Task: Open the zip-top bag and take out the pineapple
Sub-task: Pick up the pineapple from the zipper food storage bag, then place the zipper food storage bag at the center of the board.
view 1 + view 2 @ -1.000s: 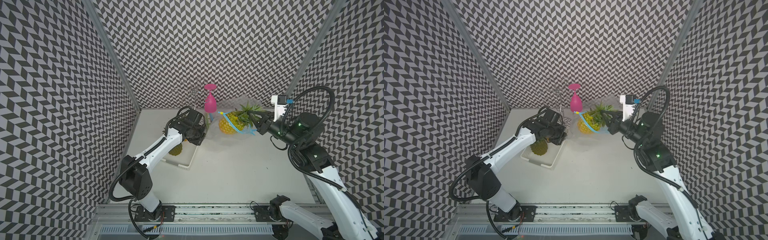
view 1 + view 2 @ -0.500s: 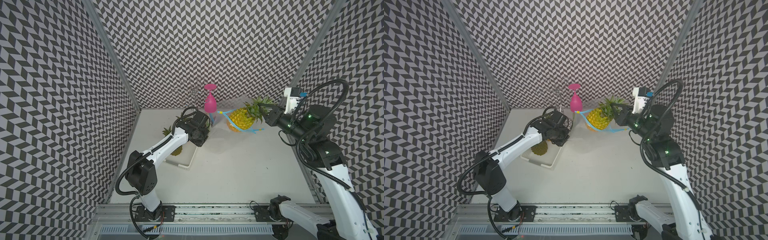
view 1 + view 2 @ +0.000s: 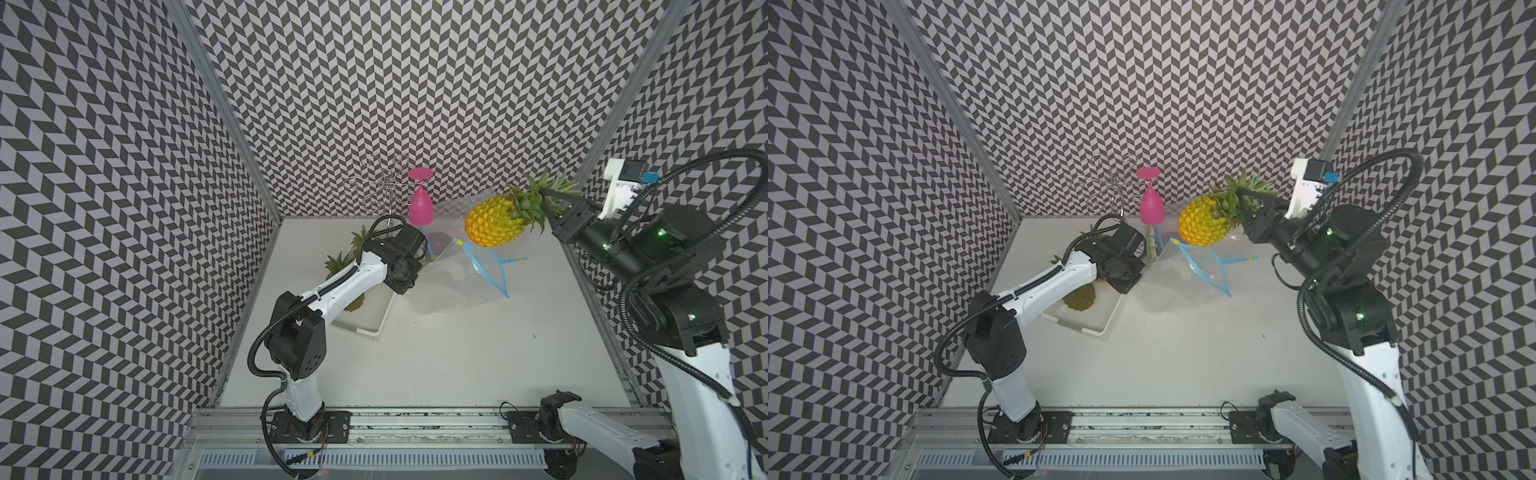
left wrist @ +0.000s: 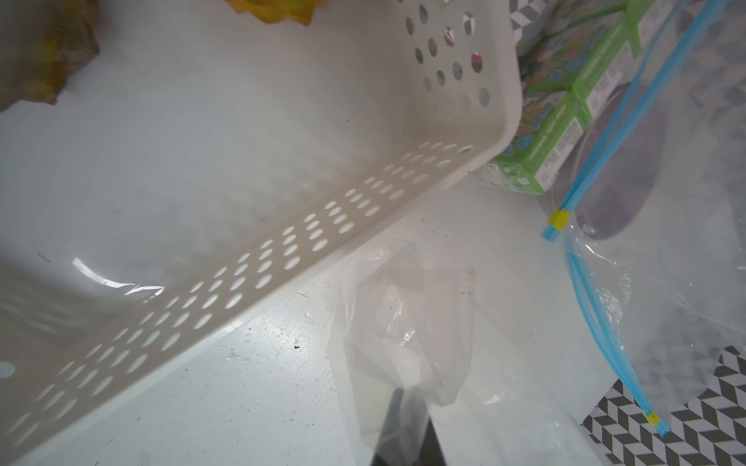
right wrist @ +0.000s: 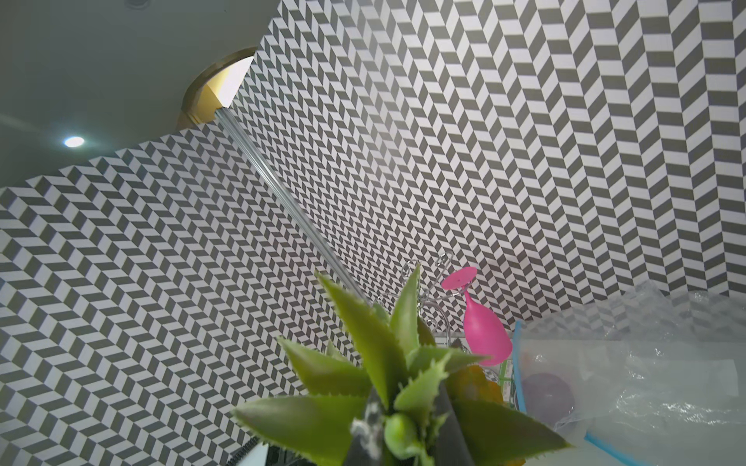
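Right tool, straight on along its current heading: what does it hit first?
The right tool is shut on the crown of the pineapple. Past the fruit, the pink glass hanging on the wire rack looks first in line; depth is unclear, so it might pass beside it.

Reference point: the white basket (image 3: 384, 309).

- Near side of the basket and out to its right: bare table (image 3: 457, 365), a wide passage for either arm.
- Directly right of the basket: the bag (image 3: 469, 274) lies slumped with its mouth gaping. Whether it touches the basket wall cannot be told.
- Behind the basket: a pink glass (image 3: 419, 205) hangs on a wire rack (image 3: 384, 185), and a green box (image 4: 557, 133) sits at the basket's corner. Room there is tight.
- Above the basket: the left arm (image 3: 345, 286) spans it and blocks entry from overhead.
- Far right of the basket, beyond the bag: the pineapple (image 3: 492, 222) hangs in the air.
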